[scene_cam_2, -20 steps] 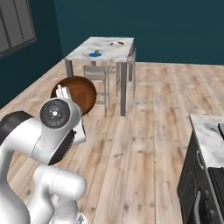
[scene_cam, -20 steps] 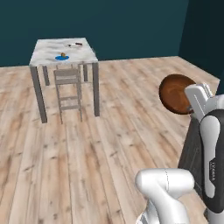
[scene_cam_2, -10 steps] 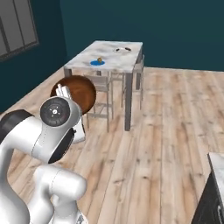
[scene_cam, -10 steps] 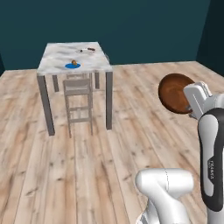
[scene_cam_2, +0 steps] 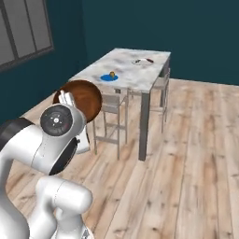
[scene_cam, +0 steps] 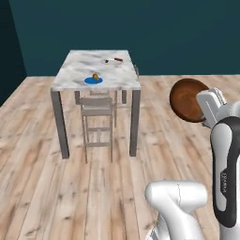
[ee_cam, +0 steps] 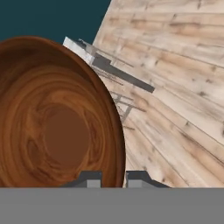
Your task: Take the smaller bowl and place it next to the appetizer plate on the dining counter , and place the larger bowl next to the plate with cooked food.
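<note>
My hand view gives what the base views do not: the inside of the smaller bowl (ee_cam: 57, 118), glossy reddish-brown with swirling wood-like grain and a flat darker bottom, filling the left of the frame. My pincer (ee_cam: 112, 178) is narrowed onto its rim at the bottom centre, one tip inside the wall, one outside.

The left base view shows the bowl (scene_cam: 187, 100) tipped on edge at the right of the frame, held in the air over the wooden floor (scene_cam: 42, 187). At upper centre stands the dining surface (scene_cam: 79, 70), with the blue appetizer plate (scene_cam: 93, 80) near its front edge and the plate with cooked food (scene_cam: 111, 61) toward the back. A chair (scene_cam: 97, 122) is tucked under it.
</note>
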Controlling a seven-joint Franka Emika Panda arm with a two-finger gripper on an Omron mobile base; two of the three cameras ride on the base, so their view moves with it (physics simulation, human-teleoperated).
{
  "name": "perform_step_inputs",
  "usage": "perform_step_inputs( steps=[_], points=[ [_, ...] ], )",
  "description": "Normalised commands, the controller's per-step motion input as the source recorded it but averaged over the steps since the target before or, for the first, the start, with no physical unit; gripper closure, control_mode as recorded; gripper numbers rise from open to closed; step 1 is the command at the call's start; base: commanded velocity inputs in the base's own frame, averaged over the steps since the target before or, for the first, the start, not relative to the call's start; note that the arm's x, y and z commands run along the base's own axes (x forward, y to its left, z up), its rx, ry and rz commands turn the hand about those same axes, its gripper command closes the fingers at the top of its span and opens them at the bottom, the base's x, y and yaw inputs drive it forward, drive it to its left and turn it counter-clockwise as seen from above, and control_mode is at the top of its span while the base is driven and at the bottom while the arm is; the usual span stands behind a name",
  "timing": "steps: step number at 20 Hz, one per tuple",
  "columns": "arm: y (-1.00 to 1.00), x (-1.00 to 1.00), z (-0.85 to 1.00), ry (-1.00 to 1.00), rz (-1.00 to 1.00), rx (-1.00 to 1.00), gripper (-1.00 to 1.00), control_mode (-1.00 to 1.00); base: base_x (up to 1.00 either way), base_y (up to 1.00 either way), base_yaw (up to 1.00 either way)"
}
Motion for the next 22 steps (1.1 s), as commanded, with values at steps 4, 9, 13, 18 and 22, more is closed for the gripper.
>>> perform_step_inputs(
  steps=[4, 9, 13, 18, 22],
  points=[
    [0.0, 0.0, 0.0, 0.0, 0.0, 0.0, 1.0, 1.0, 1.0, -0.99, 0.36],
    [0.0, 0.0, 0.0, 0.0, 0.0, 0.0, 1.0, 1.0, 1.0, -0.8, 0.31],
    [0.0, 0.0, 0.0, 0.0, 0.0, 0.0, 1.0, 1.0, 0.99, -0.03, 0.09],
    [0.0, 0.0, 0.0, 0.0, 0.0, 0.0, 1.0, 1.0, 0.77, 0.48, -0.05],
    [0.0, 0.0, 0.0, 0.0, 0.0, 0.0, 1.0, 1.0, 0.14, 1.0, -0.25]
  ],
)
